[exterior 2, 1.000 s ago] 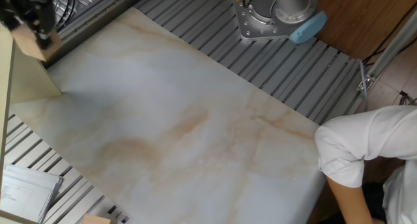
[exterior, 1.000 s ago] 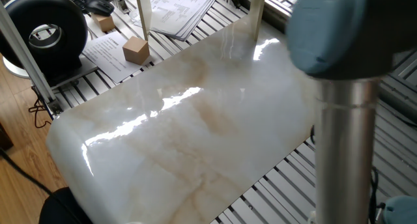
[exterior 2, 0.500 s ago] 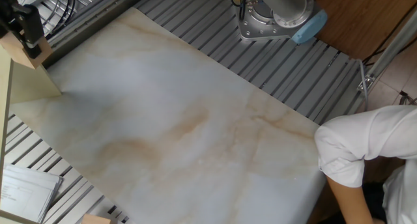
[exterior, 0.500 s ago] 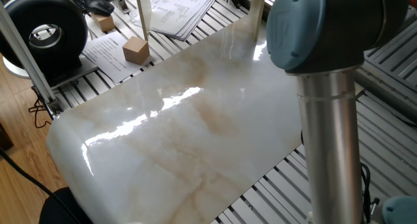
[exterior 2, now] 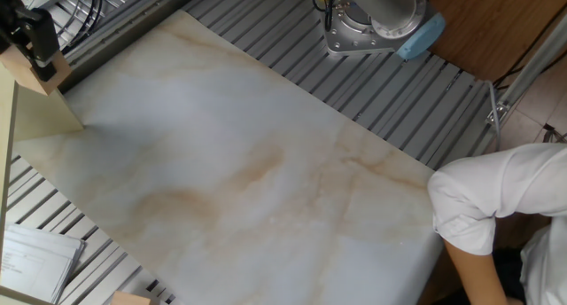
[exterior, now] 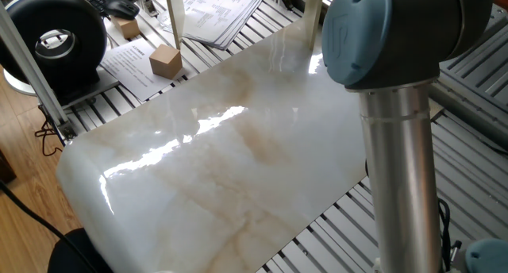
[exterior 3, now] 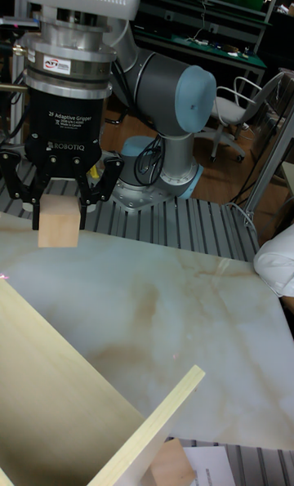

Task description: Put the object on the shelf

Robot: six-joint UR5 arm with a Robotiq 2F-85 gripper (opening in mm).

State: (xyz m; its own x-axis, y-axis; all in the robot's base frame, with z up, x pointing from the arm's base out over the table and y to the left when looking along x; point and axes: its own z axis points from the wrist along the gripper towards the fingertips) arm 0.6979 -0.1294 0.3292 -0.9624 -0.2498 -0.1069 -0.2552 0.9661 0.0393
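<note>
While its claw (exterior 3: 59, 196) stays clamped on the wooden cube (exterior 3: 59, 219), the arm holds it clear above the marble table (exterior 3: 163, 290), just beside the shelf (exterior 3: 73, 388) awaiting it.

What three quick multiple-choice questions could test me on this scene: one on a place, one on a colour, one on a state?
1. Where is the wooden cube?
A. lying on the marble slab
B. between the pincer's fingers
C. beside the keyboard

2. What colour are the arm's joint caps?
A. red
B. yellow
C. light blue

3. What is the pincer doing?
A. holding the cube
B. hanging open, holding nothing
C. pressing on paper

Answers: 1 B, the tall view shows it clamped above the slab; 2 C, the rounded caps are light blue; 3 A, fingers grip both sides.
</note>
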